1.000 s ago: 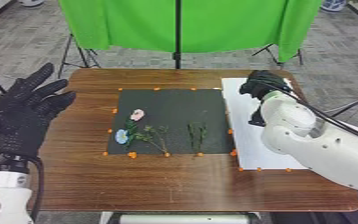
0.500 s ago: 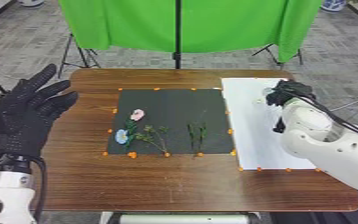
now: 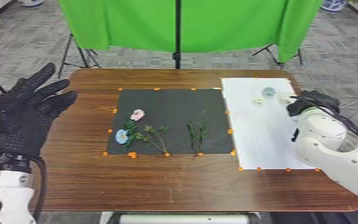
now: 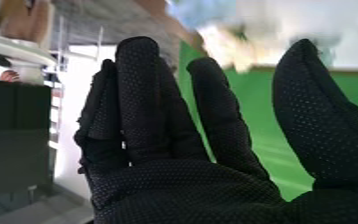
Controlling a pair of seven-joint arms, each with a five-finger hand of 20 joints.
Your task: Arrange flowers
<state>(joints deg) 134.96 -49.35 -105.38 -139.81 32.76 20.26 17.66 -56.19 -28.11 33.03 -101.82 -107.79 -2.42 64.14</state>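
1. If judged by the layout, looks like an early stage of composing on the white rectangular sheet (image 3: 264,137), with a round pale-teal bloom (image 3: 269,91) and a small cream bloom (image 3: 258,101) lying at its far end.
2. Find the black-gloved right hand (image 3: 314,99) open, fingers straight, with no visible grip, by the sheet's far right edge.
3. See the pink flower (image 3: 138,114), blue round flower (image 3: 121,136), branching green sprig (image 3: 159,137) and slim green stems (image 3: 198,134) on the rectangular black mat (image 3: 162,101), left of the sheet.
4. Note the black-gloved left hand (image 3: 20,115) only slightly open, left of the mat.
5. Next, probably calls for reaching left, pinching one thin stem and laying it near the blooms without nudging them.
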